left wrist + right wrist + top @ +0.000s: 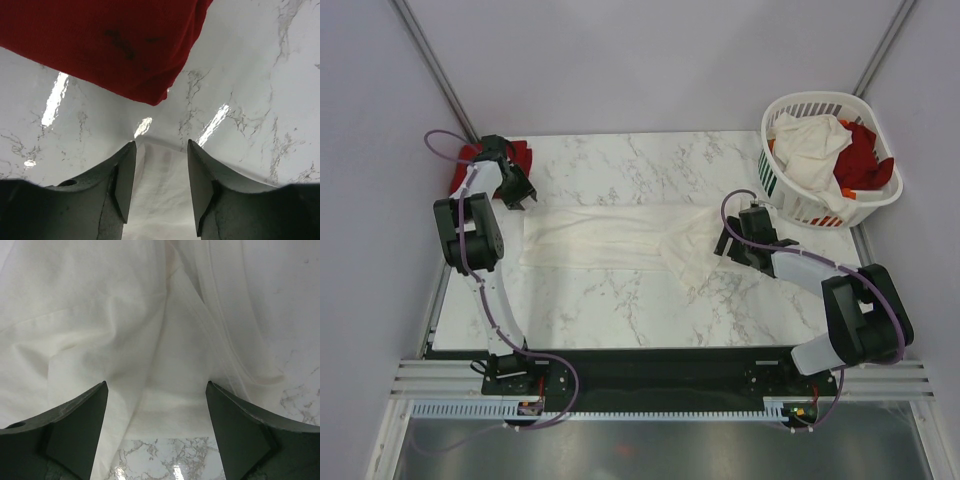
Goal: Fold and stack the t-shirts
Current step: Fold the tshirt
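Red t-shirt (523, 153) past the far-left end of the spread cream t-shirt (600, 238): the left gripper (517, 198) and its arm cover a good chunk of it, and the left wrist view chops it off at the top. In the laundry basket (782, 190) off the spread shirt's far-right end, red cloth (865, 160) sits half buried under a cream shirt (810, 145), so I can't count them. In the right wrist view, the spread shirt runs off the top and left.

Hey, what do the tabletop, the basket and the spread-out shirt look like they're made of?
Tabletop: glossy white marble or marble-look laminate; grey veins, light glare. Basket: probably moulded white plastic, with rigid slatted walls. Shirt: soft matte cream cloth, maybe cotton knit; it wrinkles and shows a stitched hem.
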Available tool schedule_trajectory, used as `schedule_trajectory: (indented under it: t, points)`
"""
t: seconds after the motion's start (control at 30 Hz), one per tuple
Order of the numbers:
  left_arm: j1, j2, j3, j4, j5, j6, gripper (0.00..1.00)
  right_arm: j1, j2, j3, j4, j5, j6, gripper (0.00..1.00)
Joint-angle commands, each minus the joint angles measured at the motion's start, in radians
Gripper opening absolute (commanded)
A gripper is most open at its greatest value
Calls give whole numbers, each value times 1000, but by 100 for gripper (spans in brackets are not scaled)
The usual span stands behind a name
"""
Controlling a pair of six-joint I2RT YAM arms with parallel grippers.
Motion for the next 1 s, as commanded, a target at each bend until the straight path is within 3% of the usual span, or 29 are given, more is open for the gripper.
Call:
schedule_trajectory:
  t: [0.0, 0.1, 0.27, 0.4, 0.6, 0.7, 0.97]
  points:
    - [-5, -32, 40, -20, 6, 4, 55, -5, 0, -2, -33, -8, -11, 88]
    - [-5, -133, 26, -21, -53, 4, 68, -5, -40, -26, -41, 1, -10, 89]
    - [-8, -344, -31, -33, -99, 25, 69, -2, -80, -53, -58, -9, 15, 89]
    - [-32, -466, -240, -27, -66, 4, 68, 14, -104, -73, -61, -20, 35, 89]
    - [-117, -509, -519, 36, 15, -86, 65, 21, -92, -76, -84, 3, 41, 88]
    - [-141, -520, -632, 92, 17, -125, 69, 21, -69, -57, -81, 9, 50, 87]
    - [-163, -469, -701, 137, -40, -159, 73, 20, 185, 183, -76, 17, 52, 85]
